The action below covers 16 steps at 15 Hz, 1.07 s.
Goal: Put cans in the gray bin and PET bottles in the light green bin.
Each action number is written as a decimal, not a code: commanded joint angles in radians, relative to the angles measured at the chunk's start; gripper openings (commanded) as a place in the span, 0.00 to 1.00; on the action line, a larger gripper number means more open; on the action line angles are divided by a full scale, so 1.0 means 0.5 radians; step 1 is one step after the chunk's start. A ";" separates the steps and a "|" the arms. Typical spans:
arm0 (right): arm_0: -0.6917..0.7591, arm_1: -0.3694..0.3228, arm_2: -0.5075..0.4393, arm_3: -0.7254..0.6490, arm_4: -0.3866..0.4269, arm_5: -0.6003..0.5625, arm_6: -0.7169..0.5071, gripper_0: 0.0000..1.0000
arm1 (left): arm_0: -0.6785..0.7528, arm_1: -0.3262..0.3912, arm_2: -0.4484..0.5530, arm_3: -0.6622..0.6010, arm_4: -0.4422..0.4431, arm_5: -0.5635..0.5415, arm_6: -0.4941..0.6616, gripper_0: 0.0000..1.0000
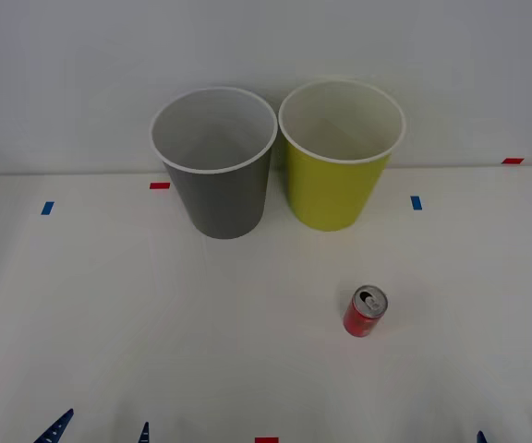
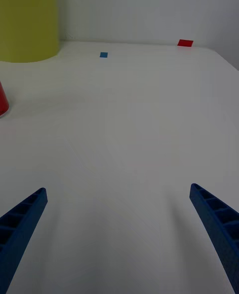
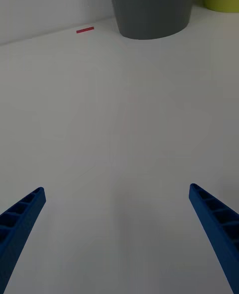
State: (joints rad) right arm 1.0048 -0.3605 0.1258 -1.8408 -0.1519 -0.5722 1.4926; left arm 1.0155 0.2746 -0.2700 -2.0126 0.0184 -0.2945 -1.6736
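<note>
Start pose: both pincers open and empty, can waiting on the counter.

Nearest us, the left pincer (image 3: 117, 234) and right pincer (image 2: 117, 234) hang low at the counter's (image 1: 109, 323) near edge, fingers spread wide, holding nothing; we read this as parked, leaving room to reach. Farther out, the red can (image 1: 365, 311) stands upright right of centre, closest to the right pincer, so we'd expect that arm to take it. At the back, the gray bin (image 1: 218, 185) and light green bin (image 1: 338, 175) stand side by side, nearly touching, mouths up to receive drops.
</note>
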 commanded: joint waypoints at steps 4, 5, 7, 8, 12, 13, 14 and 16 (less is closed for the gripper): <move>0.000 0.000 0.000 0.000 0.000 0.000 0.000 1.00 | 0.000 0.000 0.000 0.000 0.000 0.000 0.000 1.00; 0.000 0.000 0.000 0.000 0.000 0.000 0.000 1.00 | 0.000 0.000 0.000 0.000 0.000 0.000 0.000 1.00; 0.000 0.000 0.000 0.000 0.000 0.000 0.000 1.00 | 0.000 0.000 0.000 0.000 0.000 0.000 0.000 1.00; 0.000 0.000 0.000 0.000 0.000 0.000 0.000 1.00 | 0.000 0.000 0.000 0.000 0.000 0.000 0.000 1.00; 0.000 0.000 0.000 0.000 0.000 0.000 0.000 1.00 | 0.000 0.000 0.000 0.000 0.000 0.000 0.000 1.00; 0.000 0.000 0.000 0.000 0.000 0.000 0.000 1.00 | 0.000 0.000 0.000 0.000 0.000 0.000 0.000 1.00; -0.049 0.046 0.012 0.067 0.009 0.028 0.000 1.00 | 0.000 0.000 0.000 0.000 0.000 0.000 0.000 1.00; -0.083 0.046 0.055 0.083 0.028 -0.061 0.021 1.00 | 0.000 0.000 0.000 0.000 0.000 0.000 0.000 1.00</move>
State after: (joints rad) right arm 0.9736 -0.3400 0.1418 -1.8004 -0.1449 -0.5785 1.4967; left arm 1.0155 0.2746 -0.2700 -2.0126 0.0184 -0.2945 -1.6736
